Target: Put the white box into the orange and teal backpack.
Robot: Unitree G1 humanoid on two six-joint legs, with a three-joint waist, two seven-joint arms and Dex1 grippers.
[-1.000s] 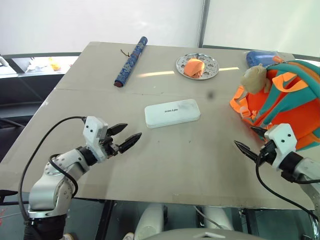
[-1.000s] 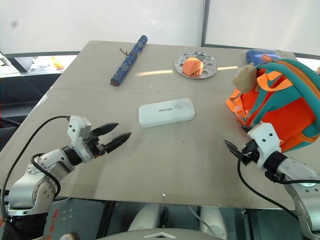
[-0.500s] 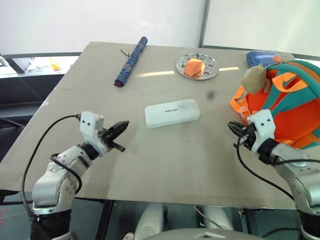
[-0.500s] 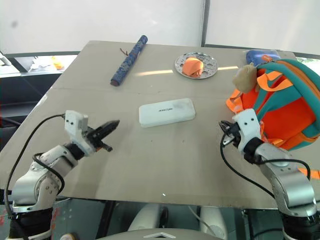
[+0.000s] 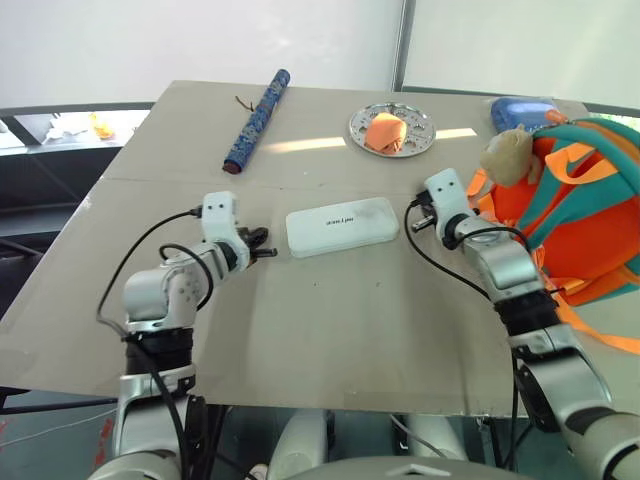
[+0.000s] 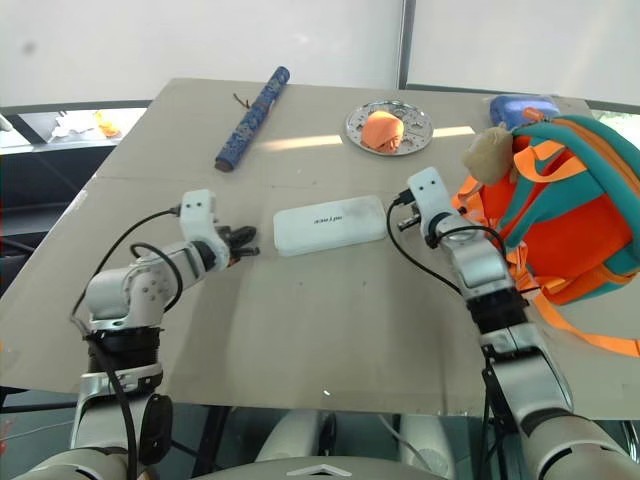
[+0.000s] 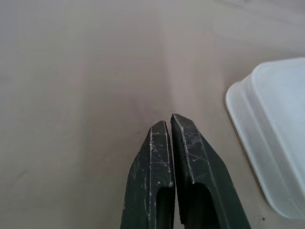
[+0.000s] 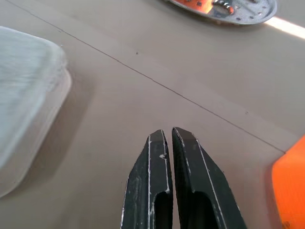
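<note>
I can see one short line of small dark lettering printed on the lid of the white box (image 5: 342,225). From my feed it is too small to read.

lab-like test space: bare plywood table (image 5: 330,330) on metal frame, white partition panels (image 5: 200,40) behind.

One white box (image 5: 342,226), one orange and teal backpack (image 5: 575,200), one blue rolled tube (image 5: 257,121), one metal plate (image 5: 392,131), one blue pouch (image 5: 520,109), two grippers: left gripper (image 5: 268,252), right gripper (image 5: 412,224).
</note>
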